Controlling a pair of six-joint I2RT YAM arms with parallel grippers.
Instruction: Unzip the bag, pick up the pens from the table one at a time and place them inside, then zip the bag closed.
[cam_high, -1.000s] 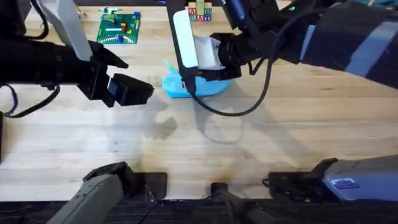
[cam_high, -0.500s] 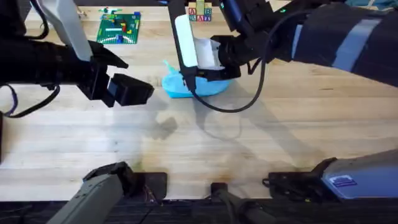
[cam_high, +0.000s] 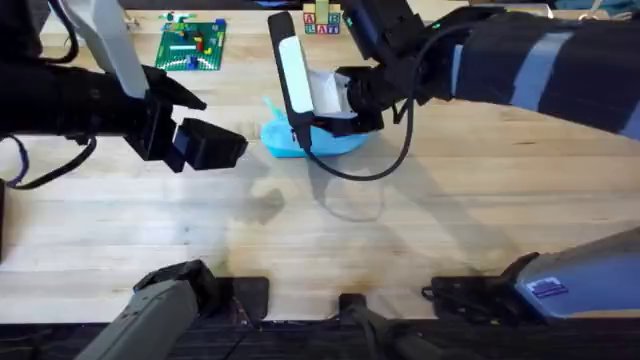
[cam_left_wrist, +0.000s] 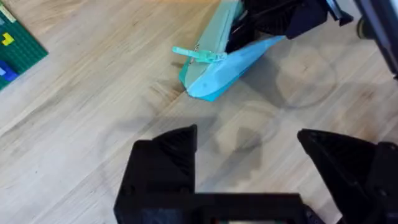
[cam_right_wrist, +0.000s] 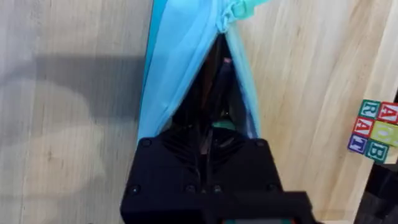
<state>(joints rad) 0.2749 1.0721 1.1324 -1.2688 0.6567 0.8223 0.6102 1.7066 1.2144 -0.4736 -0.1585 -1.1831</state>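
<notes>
My left gripper (cam_left_wrist: 249, 180) hangs with its jaws wide and empty over bare table (cam_high: 480, 230), a little short of the bag (cam_high: 325, 140). The right gripper (cam_right_wrist: 208, 155) is buried in the bag's open mouth; its jaws are shut, but I cannot tell whether they are closed on anything, since fabric hides the tips. The bag lies near the far middle of the table, unzipped, with a dark pen (cam_right_wrist: 217, 84), I think, inside the slit. To finish this placement cleanly I'd release only once the tip is well past the zipper line, then withdraw straight back along the bag's length so the fabric isn't dragged or the pen pulled out.
</notes>
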